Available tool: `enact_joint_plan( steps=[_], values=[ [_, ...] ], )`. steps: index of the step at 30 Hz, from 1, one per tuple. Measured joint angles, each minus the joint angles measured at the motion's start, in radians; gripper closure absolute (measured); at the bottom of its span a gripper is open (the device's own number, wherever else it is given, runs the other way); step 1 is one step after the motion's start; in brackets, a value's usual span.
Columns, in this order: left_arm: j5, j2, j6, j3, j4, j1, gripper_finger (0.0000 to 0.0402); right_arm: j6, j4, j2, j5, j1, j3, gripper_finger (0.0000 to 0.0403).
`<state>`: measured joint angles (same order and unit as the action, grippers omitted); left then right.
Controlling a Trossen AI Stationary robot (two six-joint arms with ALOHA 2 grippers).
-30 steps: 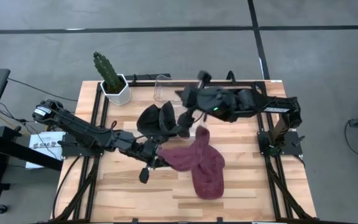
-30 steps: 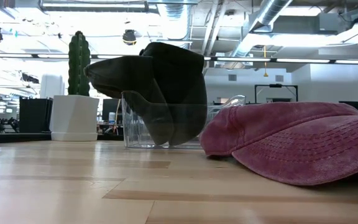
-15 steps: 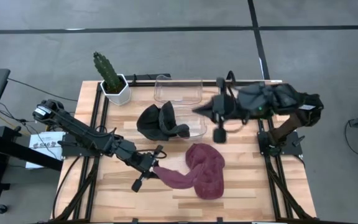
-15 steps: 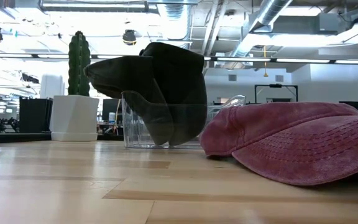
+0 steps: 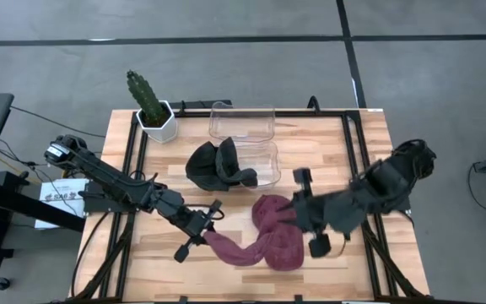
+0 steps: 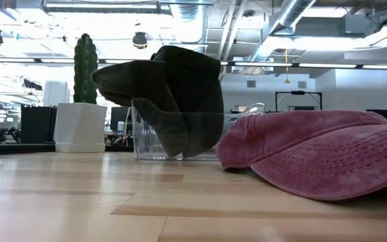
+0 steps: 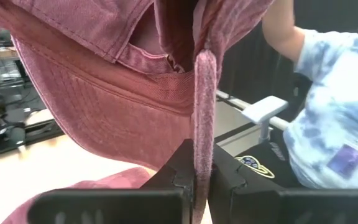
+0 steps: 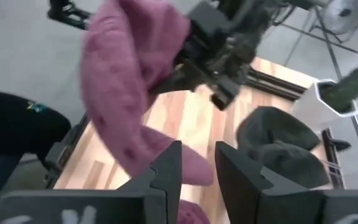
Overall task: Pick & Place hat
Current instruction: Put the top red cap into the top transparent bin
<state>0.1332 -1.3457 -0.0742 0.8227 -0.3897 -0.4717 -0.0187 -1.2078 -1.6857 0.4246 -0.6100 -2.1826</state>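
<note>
Left fingers [image 7: 194, 177] pinching maroon hat [image 5: 278, 245] brim

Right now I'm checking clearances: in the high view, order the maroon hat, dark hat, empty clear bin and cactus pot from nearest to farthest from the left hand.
1. Maroon hat: its brim is pinched in the left hand, front middle.
2. Dark hat: just behind, draped over a clear bin.
3. Cactus pot: back left corner.
4. Empty clear bin: back middle; too close to the pot to rank firmly.

right hand [image 5: 304, 209] swung down beside maroon hat [image 5: 277, 236], left hand [image 5: 207, 226] holding it up in the air
</note>
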Motion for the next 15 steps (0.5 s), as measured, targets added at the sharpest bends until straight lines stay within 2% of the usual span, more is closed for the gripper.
enact_joint_plan(
  steps=[9, 15],
  values=[
    [0.021, 0.0, 0.0, 0.0, 0.0, 0.0, 0.0385, 0.111, 0.057, -0.077, 0.108, -0.041, 0.0, 0.031],
    [0.021, 0.0, 0.006, 0.0, 0.006, 0.0, 0.0385, 0.252, 0.142, -0.098, 0.118, -0.022, 0.0, 0.031]
  ],
)
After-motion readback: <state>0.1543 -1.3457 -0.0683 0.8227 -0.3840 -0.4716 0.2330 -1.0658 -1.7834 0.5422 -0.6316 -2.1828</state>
